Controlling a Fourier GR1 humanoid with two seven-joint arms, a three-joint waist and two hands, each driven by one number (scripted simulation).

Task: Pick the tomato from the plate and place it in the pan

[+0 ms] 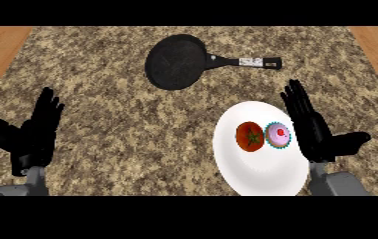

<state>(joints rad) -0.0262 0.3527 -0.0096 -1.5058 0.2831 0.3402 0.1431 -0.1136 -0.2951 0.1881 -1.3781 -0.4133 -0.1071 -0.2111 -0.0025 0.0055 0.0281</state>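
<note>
Head view, looking down on the speckled brown stone counter (pixel 103 83): the round red tomato (pixel 249 136) lies on the white round plate (pixel 258 175), just beside a small pink-topped cake in a teal wrapper (pixel 278 134) — whether they touch cannot be confirmed. Right hand (pixel 308 128) stands at the plate's right edge, fingers straight, clear of the tomato. Left hand (pixel 37 130) rests open at the view's left edge. Black round frying pan (pixel 176 62) — handle pointing right — sits well apart, beyond the plate.

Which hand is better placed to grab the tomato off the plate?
The right hand: it stands open at the plate's right edge, near the tomato. The left hand rests far across the counter.
</note>
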